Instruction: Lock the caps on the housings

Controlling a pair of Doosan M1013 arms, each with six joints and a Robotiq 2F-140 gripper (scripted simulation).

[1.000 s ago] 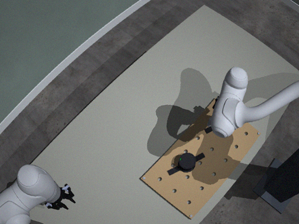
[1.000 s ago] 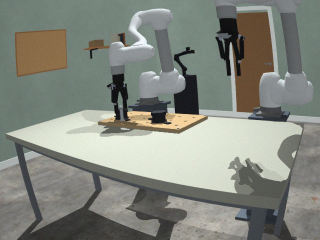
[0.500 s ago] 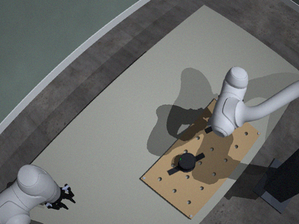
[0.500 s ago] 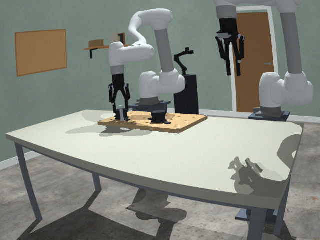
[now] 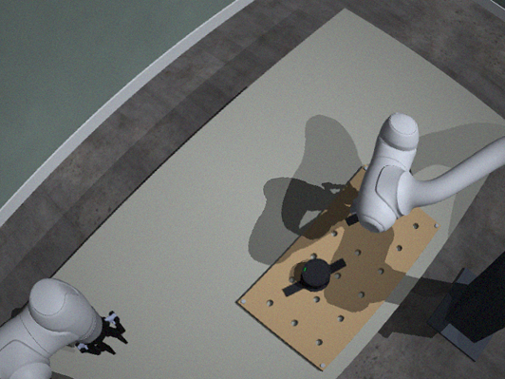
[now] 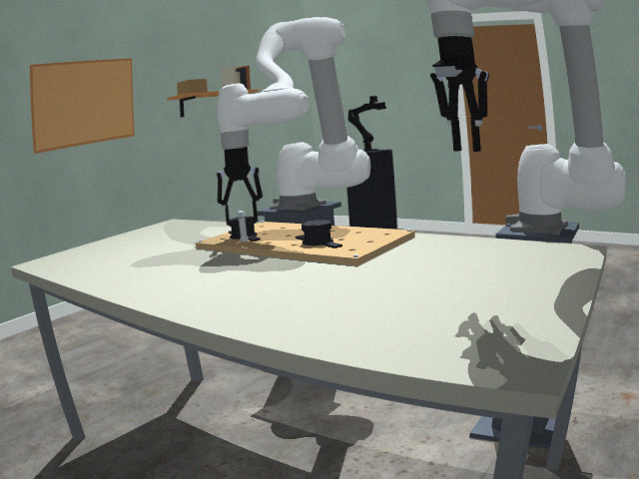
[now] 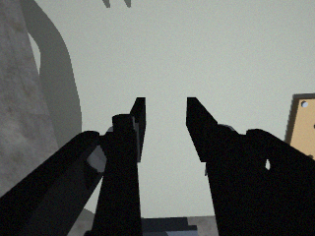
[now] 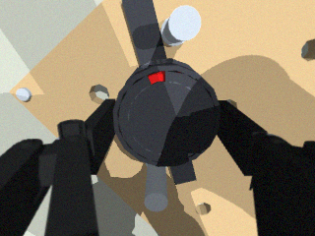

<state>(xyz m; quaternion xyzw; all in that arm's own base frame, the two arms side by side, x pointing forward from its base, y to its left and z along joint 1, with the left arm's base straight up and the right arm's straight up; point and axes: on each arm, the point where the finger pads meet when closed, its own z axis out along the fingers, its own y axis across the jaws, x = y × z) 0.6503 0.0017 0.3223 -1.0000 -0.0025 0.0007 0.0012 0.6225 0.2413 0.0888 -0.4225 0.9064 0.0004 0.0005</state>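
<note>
A black round cap with a red mark (image 8: 143,118) (image 6: 250,227) sits upright on its housing at one end of the wooden board (image 5: 318,355) (image 6: 371,252) (image 8: 256,29). My right gripper (image 8: 165,115) (image 6: 241,221) is shut on this cap, a finger on each side; its arm hides the cap in the top view. Flat bars stick out from the housing, with a pale peg (image 8: 184,23) close beside the upper bar. The other cap (image 5: 316,274) (image 6: 316,234), with a green mark, stands upright on its housing, untouched. My left gripper (image 5: 120,347) (image 6: 466,148) (image 7: 165,111) is partly open and empty, high above the table.
A second peg (image 8: 157,202) stands beside the lower bar of the held housing. The board has several holes and small pale dots at its corners. The left arm is far from the board, at the other end of the table (image 5: 180,268) (image 6: 360,309).
</note>
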